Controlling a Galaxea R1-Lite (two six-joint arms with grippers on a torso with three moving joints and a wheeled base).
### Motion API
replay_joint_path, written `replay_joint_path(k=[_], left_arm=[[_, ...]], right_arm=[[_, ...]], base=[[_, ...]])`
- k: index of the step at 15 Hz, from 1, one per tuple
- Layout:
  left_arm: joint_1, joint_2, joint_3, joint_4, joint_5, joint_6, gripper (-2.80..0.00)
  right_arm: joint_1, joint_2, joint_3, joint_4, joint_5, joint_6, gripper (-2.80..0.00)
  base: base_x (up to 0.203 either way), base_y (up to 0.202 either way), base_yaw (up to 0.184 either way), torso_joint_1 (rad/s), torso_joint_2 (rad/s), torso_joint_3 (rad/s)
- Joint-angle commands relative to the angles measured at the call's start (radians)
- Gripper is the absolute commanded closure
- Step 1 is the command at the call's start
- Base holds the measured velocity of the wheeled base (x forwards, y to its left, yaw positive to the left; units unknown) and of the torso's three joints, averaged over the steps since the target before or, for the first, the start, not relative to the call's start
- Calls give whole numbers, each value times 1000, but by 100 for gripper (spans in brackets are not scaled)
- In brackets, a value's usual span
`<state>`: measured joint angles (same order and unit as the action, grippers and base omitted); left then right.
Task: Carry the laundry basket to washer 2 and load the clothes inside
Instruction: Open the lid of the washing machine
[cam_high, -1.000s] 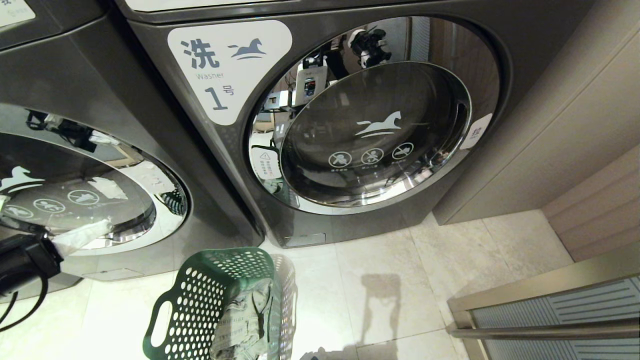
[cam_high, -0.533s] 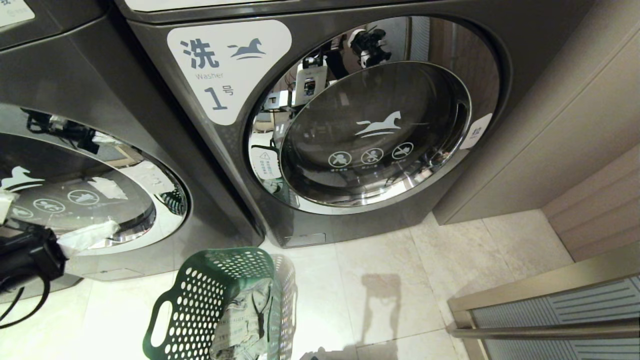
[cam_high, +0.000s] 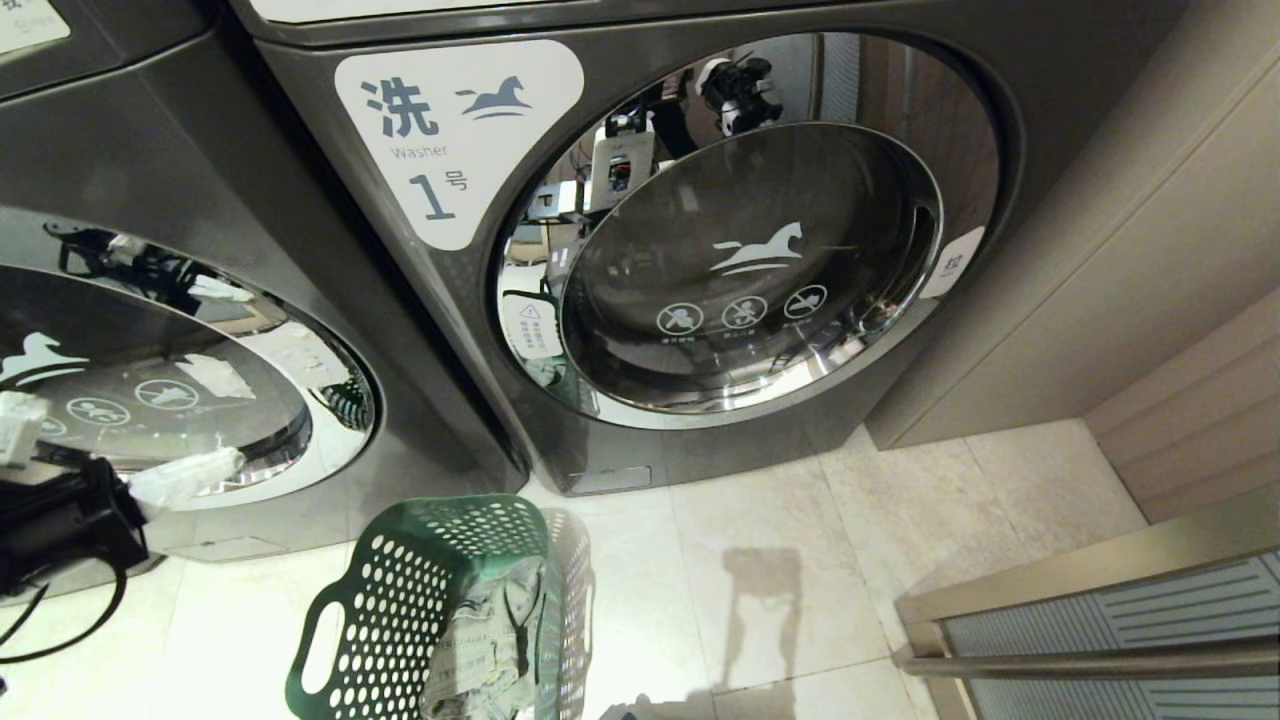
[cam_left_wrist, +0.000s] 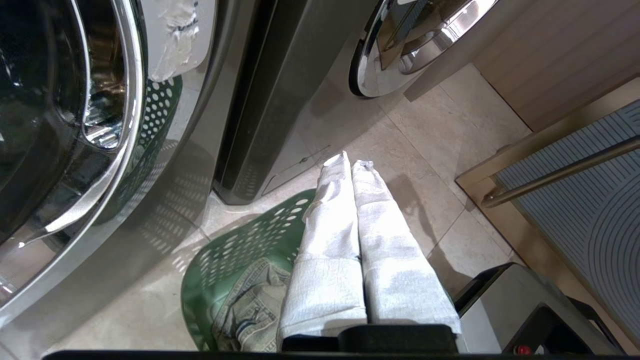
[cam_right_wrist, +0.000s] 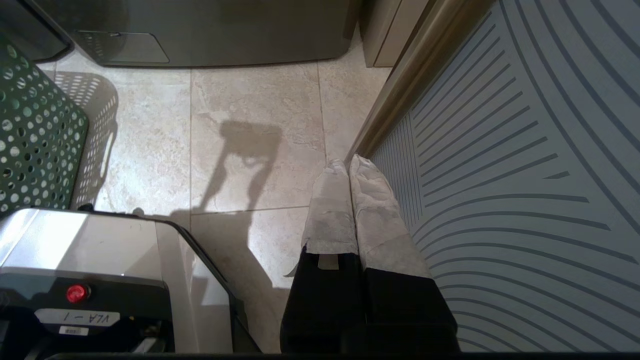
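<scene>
Laundromat: numbered front-load washers (cam_high: 640, 250)

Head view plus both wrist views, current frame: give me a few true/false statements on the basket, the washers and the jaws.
1. The laundry basket stands on the floor before the washers. True.
2. The clothes are already in a drum. False: they lie in the basket.
3. The washer with the numeral 1 label has its door open. False: the door is shut.
4. The left gripper has its jaws shut and holds nothing. True.
5. The right gripper grips the basket handle. False: its jaws are shut on nothing, above the floor tiles.
6. The left gripper is in front of the left washer's door. True.
</scene>
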<state>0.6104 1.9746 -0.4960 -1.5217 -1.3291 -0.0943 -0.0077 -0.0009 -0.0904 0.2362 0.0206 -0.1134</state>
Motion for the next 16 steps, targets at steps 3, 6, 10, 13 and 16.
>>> replay_joint_path(k=[3,6,10,13,16], left_arm=[[-1,21,0,-8,-5,-4,-16],[-1,13,-32,-8,-4,-28,-280],[-26,-2,-125,-8,50,-170,-280],[-39,37,-162,-8,56,-165,-280],[-40,79,-187,-8,77,-150,-280]], right_arm=[[0,1,0,2,2,-2,0],[0,1,0,2,1,0,0],[0,1,0,2,1,0,0],[0,1,0,2,1,-2,0],[0,1,0,2,1,-2,0]], base=[[0,0,0,0,0,0],[0,0,0,0,0,0],[0,0,0,0,0,0],[0,0,0,0,0,0],[0,0,0,0,0,0]])
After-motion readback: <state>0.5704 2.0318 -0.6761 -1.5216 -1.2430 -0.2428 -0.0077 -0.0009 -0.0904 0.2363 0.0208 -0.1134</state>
